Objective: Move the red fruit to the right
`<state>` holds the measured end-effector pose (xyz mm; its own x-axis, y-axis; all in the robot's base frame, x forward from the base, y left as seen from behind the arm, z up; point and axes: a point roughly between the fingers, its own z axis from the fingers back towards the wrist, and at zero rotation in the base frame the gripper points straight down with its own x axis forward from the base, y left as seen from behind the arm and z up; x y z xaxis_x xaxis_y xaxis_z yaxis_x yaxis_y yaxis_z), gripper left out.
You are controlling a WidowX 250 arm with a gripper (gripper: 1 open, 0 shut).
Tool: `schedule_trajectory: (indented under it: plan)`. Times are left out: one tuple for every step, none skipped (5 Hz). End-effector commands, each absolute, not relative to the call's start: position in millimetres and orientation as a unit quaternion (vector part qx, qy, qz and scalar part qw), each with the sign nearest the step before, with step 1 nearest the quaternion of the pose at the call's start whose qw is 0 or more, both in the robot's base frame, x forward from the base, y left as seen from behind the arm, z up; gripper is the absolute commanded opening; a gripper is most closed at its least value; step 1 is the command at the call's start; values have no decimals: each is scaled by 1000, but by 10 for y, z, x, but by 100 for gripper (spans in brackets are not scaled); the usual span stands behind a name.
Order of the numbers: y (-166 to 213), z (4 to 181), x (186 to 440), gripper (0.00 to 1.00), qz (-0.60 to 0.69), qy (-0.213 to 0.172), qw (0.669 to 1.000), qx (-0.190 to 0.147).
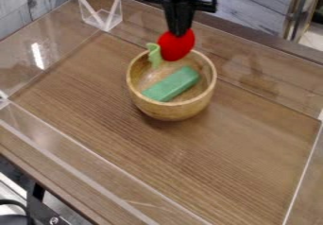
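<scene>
The red fruit (176, 45), small and round with a light-green tuft on its left side, hangs in the air just above the far rim of the wooden bowl (145, 104). My black gripper (180, 30) comes straight down from the top of the frame and is shut on the fruit's top. A green rectangular block (169, 84) lies tilted inside the bowl, below and slightly nearer than the fruit.
Clear plastic walls ring the wooden table (164, 167). A small clear stand (98, 14) sits at the back left. Bare wood lies right of the bowl around (259, 96), with chair legs beyond the far edge.
</scene>
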<state>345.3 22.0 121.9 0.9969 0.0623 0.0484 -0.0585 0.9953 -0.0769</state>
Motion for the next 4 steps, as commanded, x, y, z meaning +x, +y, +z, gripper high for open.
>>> schedule_trajectory:
  plan:
    - [26, 1459, 3444, 0, -10, -61, 997, -44]
    - [-93, 1606, 3415, 0, -46, -64, 995, -55]
    - [-223, 1680, 3381, 0, -77, -62, 993, -63]
    - [-337, 1595, 3372, 0, -81, -57, 993, -68]
